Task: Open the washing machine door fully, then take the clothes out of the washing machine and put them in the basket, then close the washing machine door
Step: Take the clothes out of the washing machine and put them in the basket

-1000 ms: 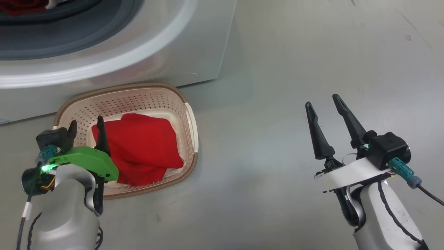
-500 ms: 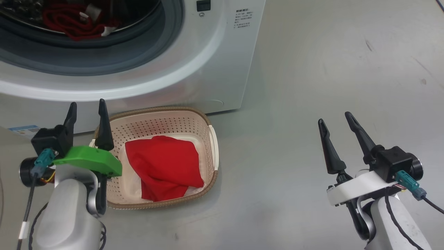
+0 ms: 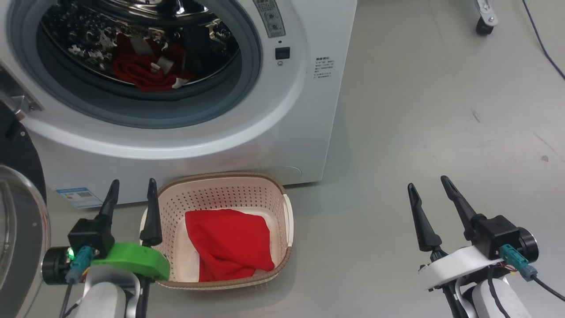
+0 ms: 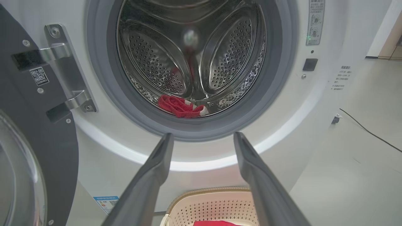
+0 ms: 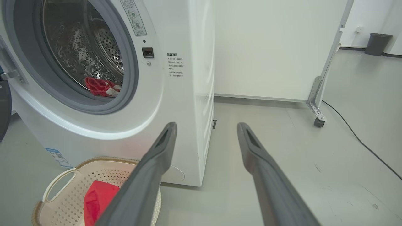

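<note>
Head view, nearest first.

Left end effector [image 3: 133, 183], 7 o'clock: two long dark fingers spread apart, nothing between them, tips pointing up-frame, green housing behind. Its right finger overlaps the basket's left rim in this view; contact cannot be judged.

Right end effector [image 3: 427, 182], 4 o'clock: fingers likewise parted and empty, over bare grey floor [image 3: 397, 132], well apart from everything else.

Small cream plastic rectangular basket [image 3: 229, 194], perforated walls, brown woven-look rim, white side handle: on the floor at 6 o'clock, just in front of the machine's base. Inside it is a plain bright red soft fabric garment [image 3: 231, 243], crumpled, lying toward the basket's right half.

Large round glossy black door with clear glass bowl window [image 3: 22, 163]: 9 o'clock, swung open on the left, cut off by the frame edge. The left wrist view shows its metal hinge [image 4: 67, 69] fixed to the machine front.

Big white front-loading washing machine [image 3: 304, 110]: 11 to 12 o'clock. A small blue sticker [image 3: 79, 196] sits low on its front at 8 o'clock. A grey rubber ring [image 3: 145, 119] runs round the opening, with the perforated steel drum [image 4: 150, 59] behind it. At the drum's bottom, 6 o'clock of the opening, lies a second red fabric garment with white trim [image 3: 145, 73], bunched up.

Farthest: a caster [image 3: 484, 26] and a dark cable [image 3: 543, 44] on the floor at 1 o'clock.
</note>
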Robot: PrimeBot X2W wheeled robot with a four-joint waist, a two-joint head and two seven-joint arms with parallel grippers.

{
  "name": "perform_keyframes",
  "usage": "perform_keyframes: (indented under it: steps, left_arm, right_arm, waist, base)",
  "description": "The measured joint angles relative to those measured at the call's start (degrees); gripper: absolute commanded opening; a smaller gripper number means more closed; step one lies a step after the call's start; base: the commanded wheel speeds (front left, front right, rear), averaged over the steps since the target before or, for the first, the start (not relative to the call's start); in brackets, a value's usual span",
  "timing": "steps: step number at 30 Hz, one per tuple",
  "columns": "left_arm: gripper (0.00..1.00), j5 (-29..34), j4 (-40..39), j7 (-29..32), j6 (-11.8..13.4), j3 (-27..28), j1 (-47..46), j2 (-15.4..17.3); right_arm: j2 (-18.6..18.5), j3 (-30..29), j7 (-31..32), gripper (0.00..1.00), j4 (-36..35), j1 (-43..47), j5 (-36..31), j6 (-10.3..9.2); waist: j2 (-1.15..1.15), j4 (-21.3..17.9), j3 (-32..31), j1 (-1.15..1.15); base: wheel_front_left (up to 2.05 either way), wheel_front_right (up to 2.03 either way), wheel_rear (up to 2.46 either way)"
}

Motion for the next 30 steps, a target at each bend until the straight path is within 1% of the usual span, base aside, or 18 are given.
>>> perform_keyframes:
  steps: [7, 9, 15, 18, 20, 25, 30]
  left_arm:
    - [1.0, 0.88, -3.43, 0.0, 0.0, -1.6, 5.06, 0.0]
    - [1.0, 0.88, -4.58, -0.01, 0.0, -2.2, 6.9, 0.0]
    - [1.0, 0.88, -6.33, 0.0, 0.0, -2.52, 9.94, 0.01]
    - [1.0, 0.88, -7.51, -0.01, 0.05, -2.77, 11.12, 0.02]
    - [1.0, 0.88, -8.38, 0.0, 0.09, -2.89, 11.65, 0.02]
    - [1.0, 0.88, -10.17, -0.01, 1.02, -3.42, 12.93, 0.02]
    - [1.0, 0.87, -11.74, 0.0, 1.1, -3.78, 13.98, 0.03]
  right_arm:
    - [0.27, -0.03, 0.01, 1.0, -0.04, 2.86, 0.0, -0.13]
    - [0.42, 0.07, 0.0, 1.0, -0.19, 3.74, 0.0, -0.53]
    - [0.58, 0.59, 0.01, 1.0, -0.48, 5.62, 0.01, -0.6]
    - [0.69, 0.78, 0.01, 1.0, -0.82, 6.57, 0.01, -0.62]
    - [0.75, 0.88, 0.01, 1.0, -1.11, 6.65, 0.01, -1.01]
    - [0.8, 0.99, 0.19, 1.0, -1.85, 7.02, 0.01, -1.02]
    - [0.81, 1.02, 0.21, 1.0, -2.35, 7.45, 0.01, -1.09]
  waist:
    - [0.0, 0.93, -3.58, 0.0]
    - [0.0, 1.2, -4.87, 0.0]
    - [0.0, 1.44, -6.65, 0.0]
    - [0.0, 1.54, -7.21, 0.0]
    - [0.0, 1.56, -7.31, 0.0]
    - [0.0, 1.56, -7.31, 0.0]
    - [0.0, 1.66, -7.26, 0.0]
  base:
    - [0.0, 0.0, 0.0]
    - [0.0, 0.0, 0.0]
    - [0.0, 0.0, 0.0]
    - [0.0, 0.0, 0.0]
    - [0.0, 0.0, 0.0]
    - [0.0, 0.0, 0.0]
    - [0.0, 0.0, 0.0]
